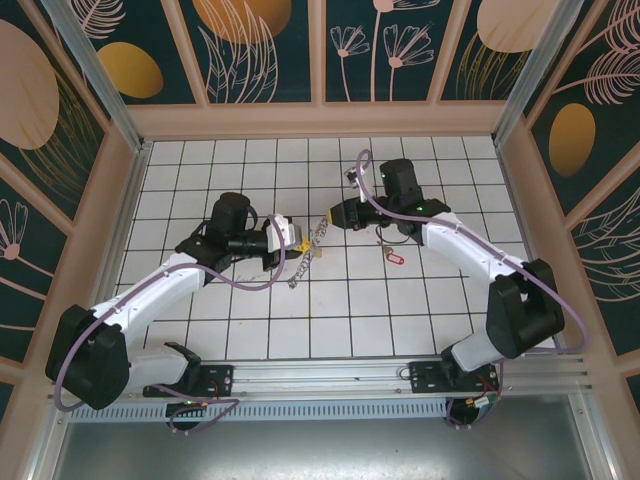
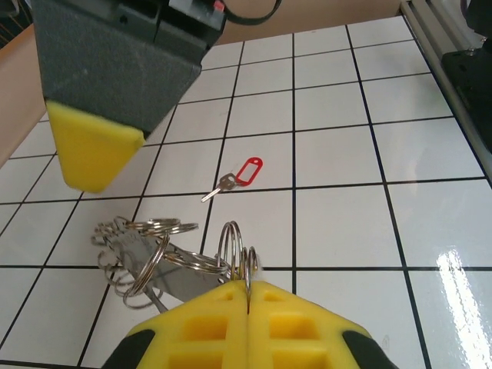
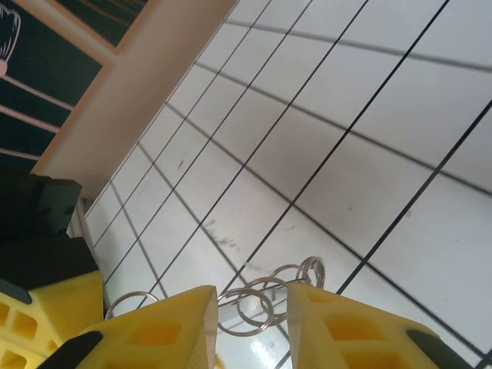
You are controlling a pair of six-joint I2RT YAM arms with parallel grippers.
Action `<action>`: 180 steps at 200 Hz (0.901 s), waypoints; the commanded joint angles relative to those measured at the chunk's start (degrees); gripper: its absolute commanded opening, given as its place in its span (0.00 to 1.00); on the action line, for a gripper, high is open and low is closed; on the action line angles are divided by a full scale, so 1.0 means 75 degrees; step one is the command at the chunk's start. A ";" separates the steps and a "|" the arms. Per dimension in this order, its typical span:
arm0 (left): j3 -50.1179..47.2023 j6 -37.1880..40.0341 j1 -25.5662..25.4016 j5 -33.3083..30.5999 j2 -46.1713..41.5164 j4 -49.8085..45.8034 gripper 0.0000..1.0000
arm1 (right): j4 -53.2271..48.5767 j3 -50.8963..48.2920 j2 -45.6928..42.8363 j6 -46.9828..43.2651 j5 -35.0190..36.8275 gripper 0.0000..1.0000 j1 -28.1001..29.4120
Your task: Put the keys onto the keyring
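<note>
We're pinching one small metal ring on the edge of the keyring [image 2: 150, 254] w/ our left gripper [image 2: 247, 296], pads pressed fully together, the ring standing upright btwn them. The rest of the keyring is sagging to the left of that grip in the left wrist view, grey band and loose rings trailing low over the white tiled counter [image 2: 346, 154]. We're opening our right gripper [image 3: 250, 319] at the keyring's other end. Its yellow fingers [image 3: 338, 330] are standing apart w/ a few rings showing in the gap, and we can't tell if those are touching the pads. The red-tag key [image 2: 240, 174] is lying flat on the counter, apart from the keyring, on the right arm's side, blade pointing toward the keyring
</note>
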 commanded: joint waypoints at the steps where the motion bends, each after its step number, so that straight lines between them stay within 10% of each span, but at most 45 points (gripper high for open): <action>1: 0.0031 -0.0207 -0.0011 0.0373 -0.0141 0.0291 0.00 | 0.0860 -0.0548 -0.0947 -0.0492 0.0824 0.30 0.0015; 41: 0.0095 -0.0715 -0.0015 0.0554 -0.0100 0.0415 0.00 | 0.2462 -0.2371 -0.2634 -0.1929 0.1970 0.31 0.0033; 66: 0.0241 -0.1156 -0.0012 0.0710 0.0019 0.0448 0.00 | 0.2442 -0.2781 -0.3028 -0.0671 0.3661 0.26 -0.0303; 108: 0.0201 -0.1722 -0.0015 0.0429 0.0041 0.0800 0.00 | -0.0026 -0.2256 -0.1826 0.1301 0.3268 0.20 -0.1790; 180: -0.0004 -0.2217 -0.0016 0.0215 0.0000 0.1196 0.00 | -0.1517 -0.1735 0.0197 0.0865 0.3462 0.25 -0.1641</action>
